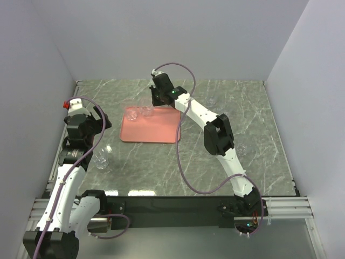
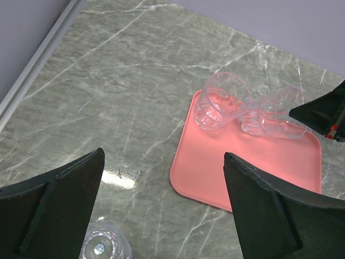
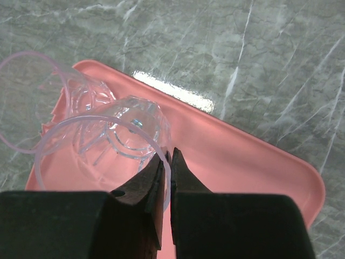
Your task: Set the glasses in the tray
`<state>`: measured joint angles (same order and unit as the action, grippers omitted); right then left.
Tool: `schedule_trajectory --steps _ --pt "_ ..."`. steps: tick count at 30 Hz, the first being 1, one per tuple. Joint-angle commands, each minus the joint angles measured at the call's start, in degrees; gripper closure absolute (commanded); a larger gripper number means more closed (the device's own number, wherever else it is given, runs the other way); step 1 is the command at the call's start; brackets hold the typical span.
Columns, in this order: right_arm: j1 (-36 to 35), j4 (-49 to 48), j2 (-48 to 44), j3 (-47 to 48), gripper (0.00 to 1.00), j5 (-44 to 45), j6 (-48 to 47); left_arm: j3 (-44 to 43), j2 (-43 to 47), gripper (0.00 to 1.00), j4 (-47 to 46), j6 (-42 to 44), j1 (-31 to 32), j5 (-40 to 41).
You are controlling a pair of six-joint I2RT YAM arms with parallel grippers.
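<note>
The salmon-pink tray [image 1: 156, 129] lies a little left of the middle of the table. Two clear glasses stand together at its far left corner. My right gripper [image 1: 154, 102] [image 3: 167, 156] is shut on the rim of the nearer glass [image 3: 116, 135] [image 1: 146, 111], one finger inside and one outside; its base is at or just above the tray [image 3: 242, 162]. The other glass [image 3: 51, 94] [image 1: 132, 113] touches it. My left gripper [image 1: 105, 120] [image 2: 163, 156] is open and empty, over the table left of the tray [image 2: 242, 167]. A loose glass [image 2: 102, 247] [image 1: 101, 161] stands below its left finger.
More loose glasses stand on the marble table on the right: one at the far right [image 1: 212, 101] and one beside the right arm [image 1: 241, 150]. Pale grey walls close in the left, far and right sides. The right arm reaches across the tray's right edge.
</note>
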<state>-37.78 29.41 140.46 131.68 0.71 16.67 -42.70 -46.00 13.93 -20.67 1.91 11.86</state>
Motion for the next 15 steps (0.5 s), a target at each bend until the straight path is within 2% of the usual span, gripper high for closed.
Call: schedule_trajectory --steps 1,6,15 --pt "-0.9 -3.7 1.0 2.5 0.92 1.4 0.6 -0.3 0.2 0.02 -2.9 0.3 0.1 -0.7" --pt "-1.0 -4.0 1.4 2.6 0.82 1.6 0.2 -0.3 0.2 0.02 -2.9 0.3 0.1 -0.8" --pt "-1.1 -4.4 1.4 2.9 0.75 1.5 0.0 -0.2 0.0 0.02 -2.9 0.3 0.1 -0.9"
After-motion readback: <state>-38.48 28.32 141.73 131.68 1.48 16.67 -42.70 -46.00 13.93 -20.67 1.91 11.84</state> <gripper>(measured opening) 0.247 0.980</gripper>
